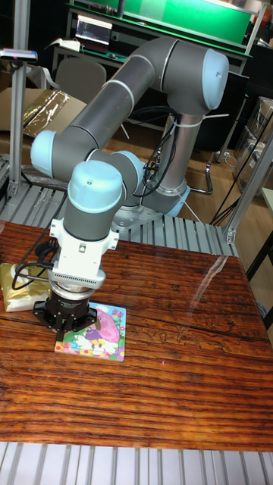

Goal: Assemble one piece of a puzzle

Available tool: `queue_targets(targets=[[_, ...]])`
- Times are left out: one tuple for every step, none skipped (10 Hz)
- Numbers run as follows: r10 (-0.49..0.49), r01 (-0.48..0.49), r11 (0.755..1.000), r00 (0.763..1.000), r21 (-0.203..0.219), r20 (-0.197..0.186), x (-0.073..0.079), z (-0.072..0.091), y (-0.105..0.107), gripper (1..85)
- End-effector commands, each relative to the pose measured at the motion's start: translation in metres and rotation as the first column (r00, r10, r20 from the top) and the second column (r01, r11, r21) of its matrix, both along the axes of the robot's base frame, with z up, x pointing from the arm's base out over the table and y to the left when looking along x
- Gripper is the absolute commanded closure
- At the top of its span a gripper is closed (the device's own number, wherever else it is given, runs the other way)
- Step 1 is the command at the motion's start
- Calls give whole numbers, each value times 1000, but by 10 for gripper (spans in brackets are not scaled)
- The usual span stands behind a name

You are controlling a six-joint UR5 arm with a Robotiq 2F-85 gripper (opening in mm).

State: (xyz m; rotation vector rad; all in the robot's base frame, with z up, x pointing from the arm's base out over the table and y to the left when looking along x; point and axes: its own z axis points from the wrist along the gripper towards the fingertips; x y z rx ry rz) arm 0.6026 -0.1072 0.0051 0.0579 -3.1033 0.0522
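A dark, glossy wooden table [174,356] fills the lower half of the tall fixed view, its planks running side to side. Over its left part bends the grey UR5 arm [114,114], blue caps at its joints, its wrist pointing straight down. The gripper [76,327] hangs at the arm's end, directly above the left part of the puzzle board [102,333]; its fingers are hidden under the black flange, so whether they are spread or pinching a piece cannot be told. The puzzle board lies flat near the table's left edge, a colourful square with pink figures and a blue rim. Just left of the board, at the table's edge, sits a yellowish bag [14,284], with a black cable [30,261] looping over it.
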Motion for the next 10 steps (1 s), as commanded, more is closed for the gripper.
queue_targets(targets=[[-10,10,1000,1000,14,4,1,1,3,840],[-10,10,1000,1000,12,4,1,1,2,840],[-8,8,1000,1000,11,4,1,1,2,840],[-7,7,1000,1000,9,4,1,1,1,840],[-7,7,1000,1000,7,2,1,1,1,840],[-5,5,1000,1000,8,2,0,1,1,840],[-5,5,1000,1000,6,1,0,2,1,840],[-5,6,1000,1000,3,-5,-1,3,1,840],[-9,9,1000,1000,3,-11,-2,4,2,840],[-17,17,1000,1000,2,-17,-4,6,4,837]])
